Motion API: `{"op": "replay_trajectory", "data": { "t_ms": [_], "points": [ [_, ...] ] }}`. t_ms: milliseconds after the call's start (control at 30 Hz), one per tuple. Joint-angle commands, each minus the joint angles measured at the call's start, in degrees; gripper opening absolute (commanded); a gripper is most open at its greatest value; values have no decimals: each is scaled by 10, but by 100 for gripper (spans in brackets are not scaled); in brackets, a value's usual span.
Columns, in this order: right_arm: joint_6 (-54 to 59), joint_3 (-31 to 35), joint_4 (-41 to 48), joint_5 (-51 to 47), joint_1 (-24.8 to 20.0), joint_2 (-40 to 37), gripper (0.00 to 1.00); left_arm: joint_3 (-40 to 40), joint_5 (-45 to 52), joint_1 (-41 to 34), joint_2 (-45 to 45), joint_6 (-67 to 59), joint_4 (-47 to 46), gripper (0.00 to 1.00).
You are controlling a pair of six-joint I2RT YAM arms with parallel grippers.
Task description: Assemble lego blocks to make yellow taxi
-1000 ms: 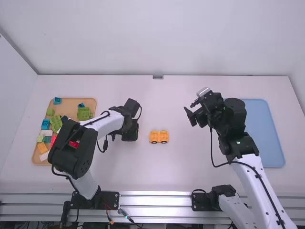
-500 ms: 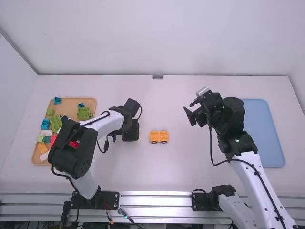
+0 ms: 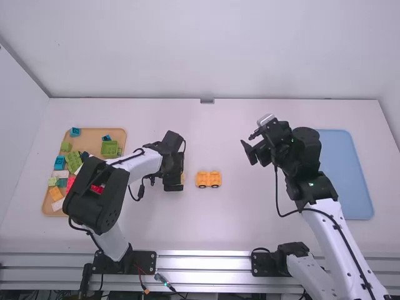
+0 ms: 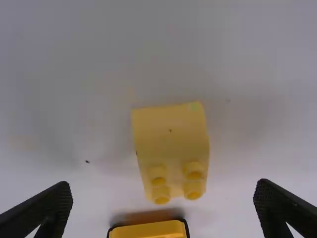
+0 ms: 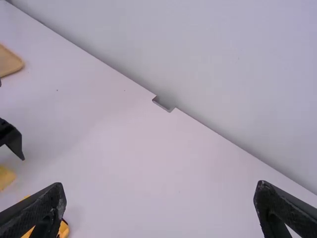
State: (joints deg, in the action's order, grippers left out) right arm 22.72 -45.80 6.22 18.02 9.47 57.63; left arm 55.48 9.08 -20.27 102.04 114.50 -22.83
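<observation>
The yellow taxi was judged to be at an early stage. One part was clearly ready: an orange-yellow plastic vehicle base with black wheels, standing on the white table. Whether it had been joined from several pieces could not be told. A pale yellow curved plastic block with four studs was seen at nine o'clock from the base, near it but apart, and had not been fitted. Joining the two was judged to be left to do, and perhaps further body or roof pieces as well.

The left tool was held open over the curved block, its fingers spread to either side with no contact seen. The right tool was also open, with nothing gripped, at two o'clock from the base.

Farther out at nine o'clock, a shallow tan tray was partly covered by the left arm. In it were seen a large green block at two o'clock, a lime block at eleven, a blue block at ten and an orange block at eight, with white and red ones among them. A light blue tray was placed at three o'clock from the base.
</observation>
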Motion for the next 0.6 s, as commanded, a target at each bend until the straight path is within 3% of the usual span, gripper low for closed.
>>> {"op": "replay_trajectory", "data": {
  "t_ms": [0, 233, 500, 567],
  "points": [
    [-1, -21, -2, 1, -1, 0, 99, -4, 5, 0, 2, 1, -3, 99],
    [-1, -21, -2, 0, -1, 0, 99, 18, 11, 2, 2, -96, -5, 99],
    [-1, -21, -2, 0, -1, 0, 99, 103, 100, 20, -9, -527, -23, 100],
    [-1, -21, -1, 0, -1, 0, 99, 128, 110, 19, -9, -669, -39, 83]
  ]
}}
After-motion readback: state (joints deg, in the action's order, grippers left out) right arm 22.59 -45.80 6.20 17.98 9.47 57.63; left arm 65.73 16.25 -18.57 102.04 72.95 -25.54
